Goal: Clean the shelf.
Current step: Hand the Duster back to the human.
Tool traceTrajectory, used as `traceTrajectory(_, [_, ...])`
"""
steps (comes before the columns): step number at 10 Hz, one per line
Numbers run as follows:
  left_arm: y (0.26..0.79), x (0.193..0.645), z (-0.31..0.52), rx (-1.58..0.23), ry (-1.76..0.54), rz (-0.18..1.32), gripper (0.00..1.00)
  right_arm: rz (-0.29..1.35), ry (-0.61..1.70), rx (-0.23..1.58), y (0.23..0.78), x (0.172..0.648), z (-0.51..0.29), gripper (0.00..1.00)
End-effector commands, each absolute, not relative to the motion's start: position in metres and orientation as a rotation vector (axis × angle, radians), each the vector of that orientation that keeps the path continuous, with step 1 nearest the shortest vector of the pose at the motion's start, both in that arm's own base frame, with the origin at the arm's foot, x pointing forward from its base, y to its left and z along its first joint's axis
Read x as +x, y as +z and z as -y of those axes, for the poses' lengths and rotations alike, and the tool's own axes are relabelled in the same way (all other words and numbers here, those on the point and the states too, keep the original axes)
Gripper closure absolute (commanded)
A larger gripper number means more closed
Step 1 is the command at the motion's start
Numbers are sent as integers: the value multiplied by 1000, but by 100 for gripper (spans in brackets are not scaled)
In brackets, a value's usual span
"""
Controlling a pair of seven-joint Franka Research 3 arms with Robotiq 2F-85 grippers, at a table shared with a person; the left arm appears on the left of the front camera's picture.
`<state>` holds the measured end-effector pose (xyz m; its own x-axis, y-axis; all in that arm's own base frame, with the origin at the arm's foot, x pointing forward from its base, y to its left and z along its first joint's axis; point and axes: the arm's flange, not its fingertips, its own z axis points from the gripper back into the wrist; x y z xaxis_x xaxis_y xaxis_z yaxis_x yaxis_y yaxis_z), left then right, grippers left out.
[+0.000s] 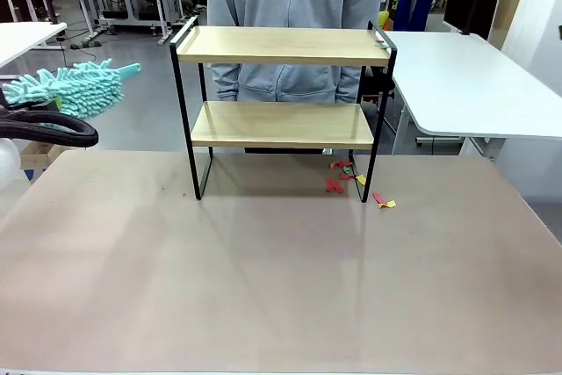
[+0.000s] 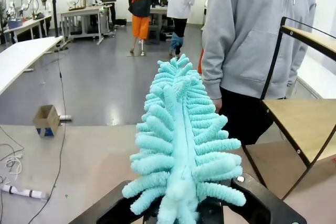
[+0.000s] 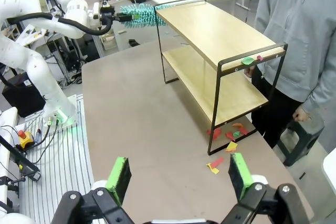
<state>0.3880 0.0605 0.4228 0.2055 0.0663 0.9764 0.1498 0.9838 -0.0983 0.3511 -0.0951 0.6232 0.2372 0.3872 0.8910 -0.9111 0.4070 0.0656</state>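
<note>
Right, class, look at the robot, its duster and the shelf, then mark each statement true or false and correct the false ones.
1. The left hand is shut on the turquoise duster. True.
2. The right hand grips a paper scrap. False: it is open and holds nothing.
3. Coloured paper scraps lie on the table by the shelf. True.
4. The shelf's top board is free of scraps. False: a few scraps sit at one end.
</note>
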Motion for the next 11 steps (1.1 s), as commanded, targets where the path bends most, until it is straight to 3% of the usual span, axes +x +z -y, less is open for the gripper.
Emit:
traceTrajectory(1, [424,387,-68,-171,-61,1363,83,932,999,677,625,351,96,0])
traceTrajectory(11, [424,387,-68,-171,-61,1363,83,932,999,677,625,351,96,0])
